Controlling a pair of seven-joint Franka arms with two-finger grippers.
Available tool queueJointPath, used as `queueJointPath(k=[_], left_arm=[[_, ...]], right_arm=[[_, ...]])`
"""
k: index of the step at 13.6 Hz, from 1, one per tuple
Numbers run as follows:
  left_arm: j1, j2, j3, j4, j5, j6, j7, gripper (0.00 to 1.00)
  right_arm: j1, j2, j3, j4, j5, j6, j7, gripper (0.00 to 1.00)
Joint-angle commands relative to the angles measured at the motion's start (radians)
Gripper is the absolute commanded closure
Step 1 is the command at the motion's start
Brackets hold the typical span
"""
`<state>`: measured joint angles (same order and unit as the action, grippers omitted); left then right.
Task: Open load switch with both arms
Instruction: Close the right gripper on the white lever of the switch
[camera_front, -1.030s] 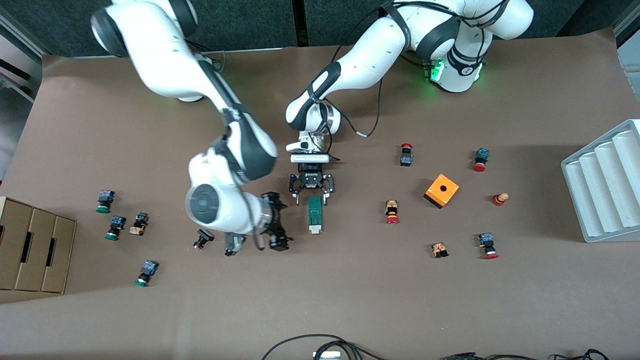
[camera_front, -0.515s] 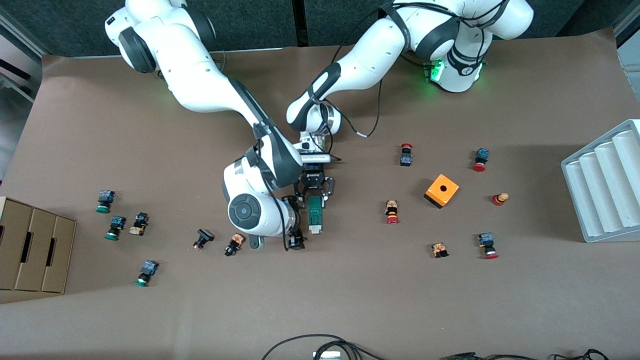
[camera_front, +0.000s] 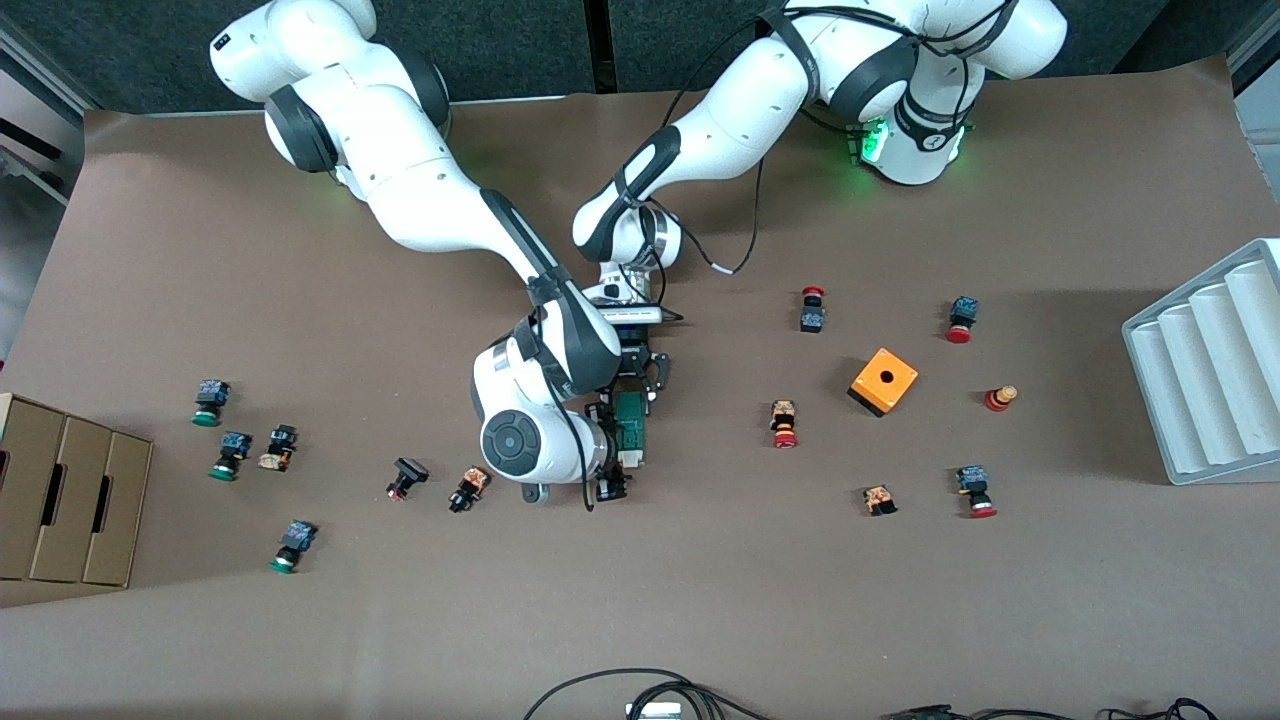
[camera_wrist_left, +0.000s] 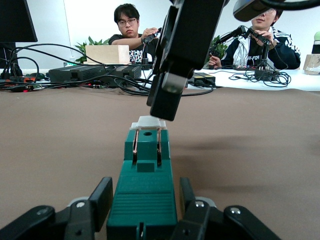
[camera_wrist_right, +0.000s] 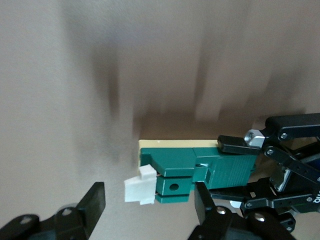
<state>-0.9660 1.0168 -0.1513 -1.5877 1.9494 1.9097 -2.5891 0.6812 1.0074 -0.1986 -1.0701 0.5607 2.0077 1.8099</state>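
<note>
The load switch (camera_front: 630, 425) lies flat mid-table, dark green, with its white piece (camera_front: 630, 460) at the end nearer the front camera. My left gripper (camera_front: 630, 393) is part open around its other end, still closing; in the left wrist view the fingers (camera_wrist_left: 102, 200) stand at both sides of the green body (camera_wrist_left: 145, 185). My right gripper (camera_front: 611, 452) hovers low beside the white end, open. In the right wrist view its fingers (camera_wrist_right: 95, 200) stand wide apart around the white piece (camera_wrist_right: 139, 190) without touching it. One right finger (camera_wrist_left: 167, 85) hangs just over that piece.
Two small pushbuttons (camera_front: 468, 488) (camera_front: 405, 478) lie close by toward the right arm's end. Red-capped buttons (camera_front: 784, 424) and an orange cube (camera_front: 884, 380) lie toward the left arm's end, with a white ribbed tray (camera_front: 1215, 370) at that edge. Green-capped buttons (camera_front: 230, 455) and a cardboard box (camera_front: 60, 500) sit at the right arm's end.
The left gripper's fingers closed partway around the load switch. The right arm swung in from its end of the table and brought its open gripper to the white end.
</note>
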Motion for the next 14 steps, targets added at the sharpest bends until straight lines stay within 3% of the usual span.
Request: queueJointPath(k=[1, 7, 14], left_arm=[[-0.003, 0.016, -0.004, 0.009, 0.008, -0.023, -0.009, 0.38], [-0.003, 0.017, -0.004, 0.011, 0.008, -0.023, -0.009, 0.43], [-0.003, 0.022, -0.004, 0.011, 0.009, -0.023, -0.008, 0.44]], right_arm=[[0.017, 0.040, -0.008, 0.053, 0.031, 0.002, 0.019, 0.29], [0.028, 0.046, -0.010, 0.053, 0.031, 0.000, 0.019, 0.48], [0.026, 0.022, -0.010, 0.042, 0.027, -0.023, 0.017, 0.60]])
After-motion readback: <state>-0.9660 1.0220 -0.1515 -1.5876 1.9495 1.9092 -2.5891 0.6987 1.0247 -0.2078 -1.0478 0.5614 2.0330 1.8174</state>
